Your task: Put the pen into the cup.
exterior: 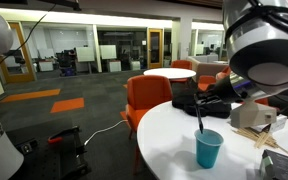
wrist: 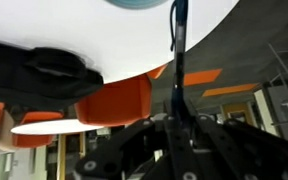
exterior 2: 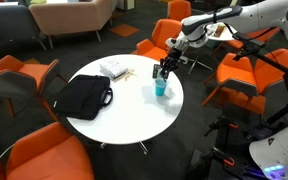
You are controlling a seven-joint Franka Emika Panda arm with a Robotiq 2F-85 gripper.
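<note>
The teal-blue cup (exterior: 209,149) stands upright on the round white table (exterior: 169,150); it also shows in an exterior view (exterior 2: 161,88). My gripper (exterior: 197,104) is shut on the dark blue pen (exterior: 199,120) and holds it upright just above the cup, its lower tip near the rim. In an exterior view the gripper (exterior 2: 166,69) hangs directly over the cup. The wrist view is upside down: the pen (wrist: 179,45) runs from my jaws (wrist: 179,115) toward the cup's rim (wrist: 144,3) at the top edge.
A black laptop bag (exterior 2: 84,97) lies on the table (exterior 2: 124,118), and a white box with wooden sticks (exterior 2: 114,69) sits at its far side. Orange chairs (exterior 2: 166,38) ring the table. Another chair (exterior: 149,100) stands close behind it.
</note>
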